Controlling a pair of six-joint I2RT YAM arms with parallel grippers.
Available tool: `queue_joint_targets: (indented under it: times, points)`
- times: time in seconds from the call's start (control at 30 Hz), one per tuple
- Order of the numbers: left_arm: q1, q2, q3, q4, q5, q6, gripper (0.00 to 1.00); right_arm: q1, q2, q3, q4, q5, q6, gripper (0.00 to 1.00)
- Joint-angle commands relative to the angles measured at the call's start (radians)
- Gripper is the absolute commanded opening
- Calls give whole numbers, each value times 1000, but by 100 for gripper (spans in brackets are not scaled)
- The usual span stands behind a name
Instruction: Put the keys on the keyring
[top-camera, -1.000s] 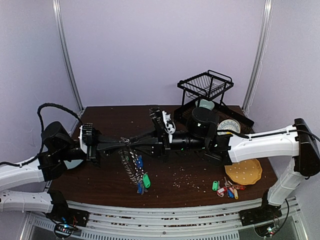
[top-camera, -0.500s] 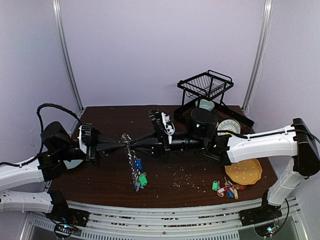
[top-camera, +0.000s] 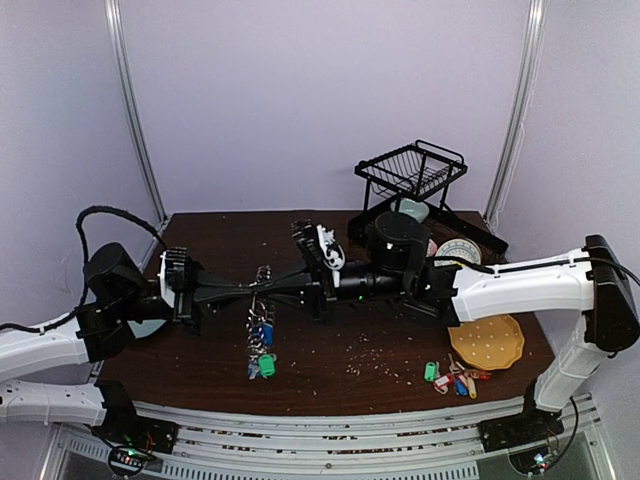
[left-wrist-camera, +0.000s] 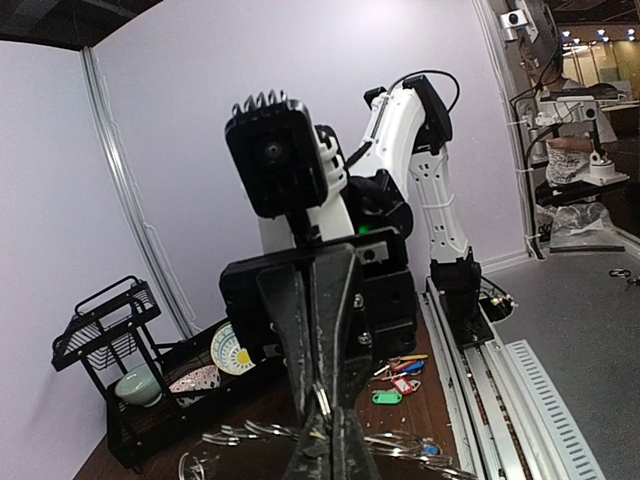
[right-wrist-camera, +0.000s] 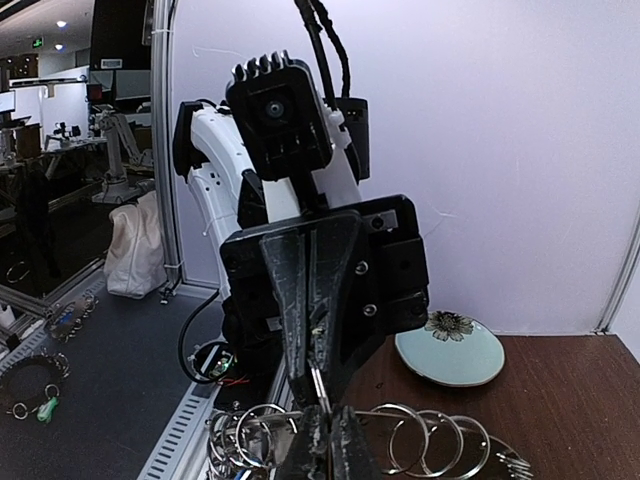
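Note:
The keyring (top-camera: 262, 305) hangs in the air above the table's middle, a silver ring strung with many small loops (right-wrist-camera: 440, 435). Keys with blue and green tags (top-camera: 264, 352) dangle from it. My left gripper (top-camera: 254, 288) and right gripper (top-camera: 272, 287) meet tip to tip at the ring's top. Each is shut on the ring's wire. In the left wrist view my left gripper (left-wrist-camera: 328, 445) pinches the wire, with the right gripper's fingers (left-wrist-camera: 335, 300) facing it. In the right wrist view my right gripper (right-wrist-camera: 328, 440) does the same.
A loose bunch of red, yellow, blue and green tagged keys (top-camera: 452, 378) lies at the front right, beside a yellow plate (top-camera: 487, 343). A black dish rack (top-camera: 410, 175) and a patterned plate (top-camera: 458, 252) stand at the back right. A pale blue plate (right-wrist-camera: 450, 350) lies by the left arm.
My right gripper has closed on the keyring. The ring and its dangling keys have swung left and now hang straighter under the two grippers.

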Motion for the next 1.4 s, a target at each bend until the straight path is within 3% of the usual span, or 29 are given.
queue_joint_targets:
  times: [0.0,0.1,0.17,0.27,0.47,0.7,0.83,1.13,1.2,1.37]
  points:
    - [3,-9,26,12,-27,28,0,-5,-62,78,-255,76,-174,0]
    - [4,7,72,-108,-68,75,28,-5,-100,174,-619,258,-359,0]
    - [4,24,118,-218,-45,131,38,-2,-106,235,-818,406,-438,0]
    - [4,66,157,-310,-86,167,38,26,-88,333,-1062,592,-522,0]
    - [2,118,162,-314,-140,191,30,116,21,580,-1306,820,-590,0]
    - [-9,83,101,-184,-175,158,36,172,70,637,-1290,852,-640,0]
    - [-16,103,99,-191,-165,163,29,178,73,637,-1256,829,-638,0]
    - [-33,103,90,-205,-178,192,25,180,77,634,-1202,764,-632,0]
    - [-36,110,94,-205,-195,190,18,180,73,635,-1199,730,-632,0]
    - [-40,113,96,-217,-221,202,14,183,64,627,-1178,701,-622,0]
